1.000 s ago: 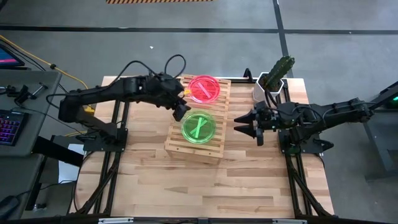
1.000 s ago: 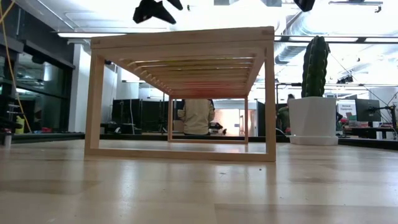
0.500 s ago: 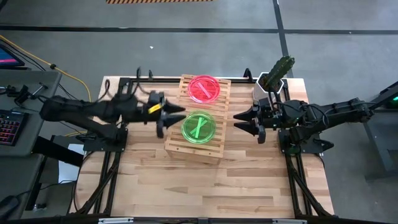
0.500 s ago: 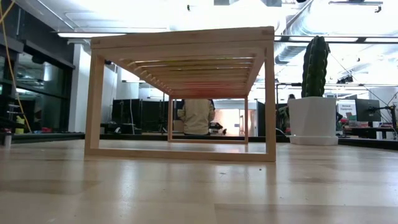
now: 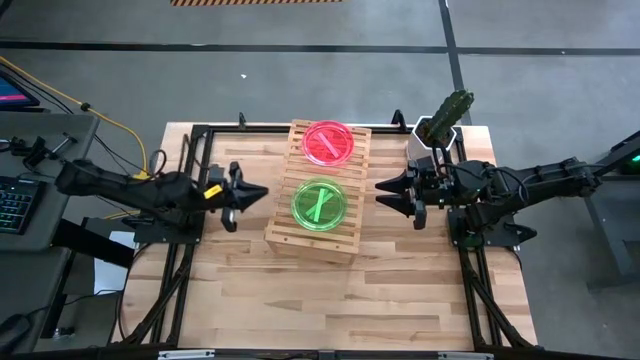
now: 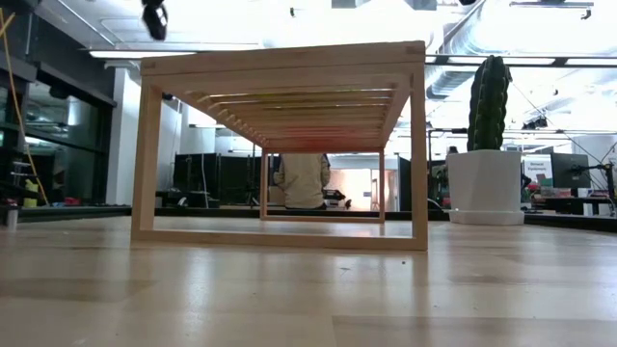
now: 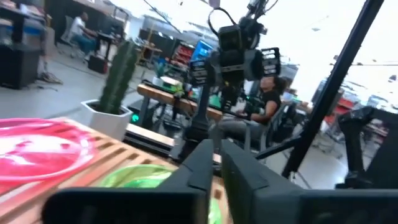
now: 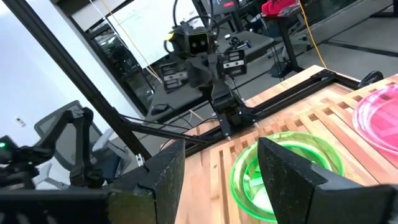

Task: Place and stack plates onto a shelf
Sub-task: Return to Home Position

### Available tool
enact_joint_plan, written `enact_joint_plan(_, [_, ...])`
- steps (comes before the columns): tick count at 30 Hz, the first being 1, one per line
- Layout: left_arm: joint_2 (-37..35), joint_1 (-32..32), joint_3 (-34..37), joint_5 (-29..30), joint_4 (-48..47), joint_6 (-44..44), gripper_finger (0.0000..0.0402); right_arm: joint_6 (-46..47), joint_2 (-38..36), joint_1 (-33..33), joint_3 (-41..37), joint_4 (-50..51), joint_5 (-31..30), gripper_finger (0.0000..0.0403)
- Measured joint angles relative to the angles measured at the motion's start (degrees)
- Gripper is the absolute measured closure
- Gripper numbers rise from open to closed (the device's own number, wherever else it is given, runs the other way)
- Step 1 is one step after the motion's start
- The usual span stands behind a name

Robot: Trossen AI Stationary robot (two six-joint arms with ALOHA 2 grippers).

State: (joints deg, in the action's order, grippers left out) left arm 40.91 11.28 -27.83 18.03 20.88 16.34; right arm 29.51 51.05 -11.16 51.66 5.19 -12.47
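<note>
High view: left gripper point(image 5: 260, 191) over the table point(image 5: 330, 290), fingers drawn close with only a slit between, holding nothing; shelf point(image 5: 303, 238) just ahead of the fingertips, not touched. Right gripper point(image 5: 380, 195) on the far side of the shelf, fingers about half open, empty, tips facing the shelf. Green plates point(image 5: 319, 203) stacked on the shelf between the two sets of fingertips; pink plates point(image 5: 327, 142) on the same shelf, off to one side of both. White cactus pot point(image 5: 437, 130) behind the right fingers. Low view: shelf seen from table level, pot beside it, person point(image 6: 303, 181) in the room beyond; no fingertips discernible. Left wrist view: near-closed fingers point(image 7: 200, 167) pointing across green and pink plates toward the right arm. Right wrist view: half-open fingers point(image 8: 166, 177) framing the green plates.
</note>
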Motion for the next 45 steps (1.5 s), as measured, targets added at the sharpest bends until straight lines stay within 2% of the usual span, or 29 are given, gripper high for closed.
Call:
enact_joint_plan(2, [-3.78, -0.76, 2.84, 0.07, 0.13, -0.44, 0.0394, -0.47, 0.0, 0.0, 0.0, 0.02, 0.0, 0.0217])
enact_joint_plan(6, [-10.71, -1.26, 8.66, 0.78, 1.4, 0.85, 0.0397, -0.17, -0.02, 0.0, 0.0, 0.07, 0.0, 0.0217])
enact_joint_plan(9, [-14.13, -0.67, 13.4, 0.78, 6.07, 1.07, 0.04, 0.25, -0.02, 0.0, 0.0, 0.08, 0.0, 0.0217])
enact_joint_plan(20, [-18.42, 1.21, 26.97, 4.68, 19.89, 2.09, 0.0401, 4.14, -0.49, -0.02, -0.04, 4.58, 0.0, 0.0217])
enact_joint_plan(34, [-22.67, 1.08, 27.14, 3.61, 16.95, -1.97, 0.0401, 4.12, -1.54, -0.13, -0.06, 6.45, 0.63, 0.0217])
enact_joint_plan(45, [-31.11, 1.08, 27.14, -0.29, 3.72, -1.62, 0.0401, 5.25, -1.66, -0.13, -0.05, 7.31, 2.39, 0.0217])
